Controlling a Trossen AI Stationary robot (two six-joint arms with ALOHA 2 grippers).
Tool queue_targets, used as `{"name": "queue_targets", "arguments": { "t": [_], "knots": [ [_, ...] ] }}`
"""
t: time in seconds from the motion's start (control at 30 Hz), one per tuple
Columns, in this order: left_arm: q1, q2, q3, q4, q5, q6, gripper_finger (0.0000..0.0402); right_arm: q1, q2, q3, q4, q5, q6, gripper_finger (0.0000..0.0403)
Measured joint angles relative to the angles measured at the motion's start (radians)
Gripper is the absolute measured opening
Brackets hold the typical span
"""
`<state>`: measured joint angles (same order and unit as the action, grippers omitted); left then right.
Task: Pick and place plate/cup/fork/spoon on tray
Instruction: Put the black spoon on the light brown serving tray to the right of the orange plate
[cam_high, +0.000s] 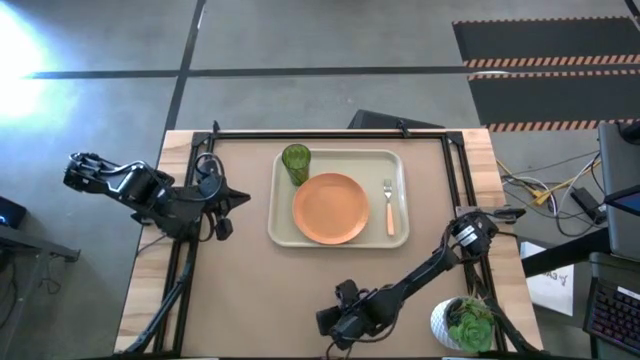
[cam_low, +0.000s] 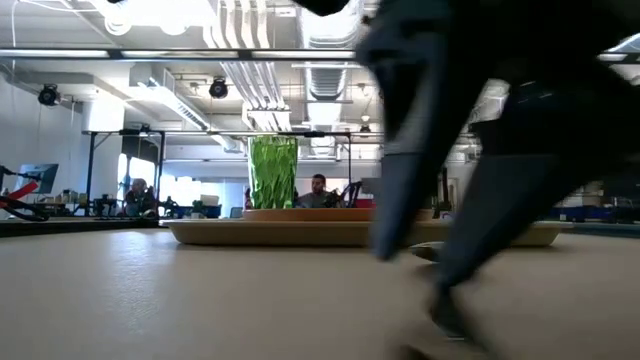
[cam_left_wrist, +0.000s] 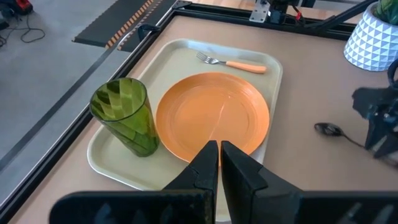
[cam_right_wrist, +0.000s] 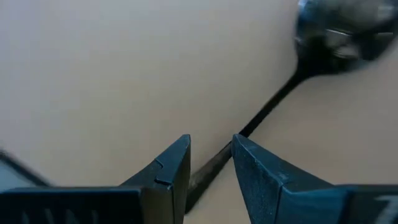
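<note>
From above, the cream tray (cam_high: 338, 197) already carried the orange plate (cam_high: 330, 208), the green cup (cam_high: 295, 163) at its far left corner and the fork (cam_high: 389, 209) along its right side. Only the spoon was missing, so the step in hand seemed to be picking it up. The right gripper (cam_high: 338, 322) was low over the bare table, near the front edge, beside a white pot with a plant (cam_high: 464, 323). The left gripper (cam_high: 222, 196) waited just beside the tray's left side.

In the low view the right arm's dark fingers filled the foreground — the tray and cup stood behind.

The left wrist view showed its own fingers pressed together, holding nothing, and the spoon (cam_left_wrist: 334, 132) lying on the table, apart from the tray.

In the right wrist view the fingers (cam_right_wrist: 256, 174) stood slightly apart with the spoon's thin handle (cam_right_wrist: 261, 118) between them, not yet clamped. The next move probably called for closing on this handle — it is thin and flat on the table, so it could slip.
</note>
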<state>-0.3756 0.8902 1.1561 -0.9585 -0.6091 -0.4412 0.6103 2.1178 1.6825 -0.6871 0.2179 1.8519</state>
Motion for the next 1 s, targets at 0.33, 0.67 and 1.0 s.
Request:
{"name": "queue_targets", "arguments": {
  "t": [0.33, 0.67, 1.0],
  "knots": [
    [0.000, 0.013, 0.000, 0.000, 0.005, 0.002, 0.0000, 0.003, 0.004, 0.224, -0.374, 0.047, 0.003, 0.0099],
    [0.000, 0.016, 0.000, 0.000, 0.009, 0.003, 0.0000, 0.005, 0.005, 0.260, -0.441, 0.085, 0.200, 0.0093],
    [0.000, 0.012, 0.000, 0.000, 0.009, 0.011, 0.0000, 0.005, 0.009, 0.205, -0.423, 0.015, 0.324, 0.0095]
  ]
}}
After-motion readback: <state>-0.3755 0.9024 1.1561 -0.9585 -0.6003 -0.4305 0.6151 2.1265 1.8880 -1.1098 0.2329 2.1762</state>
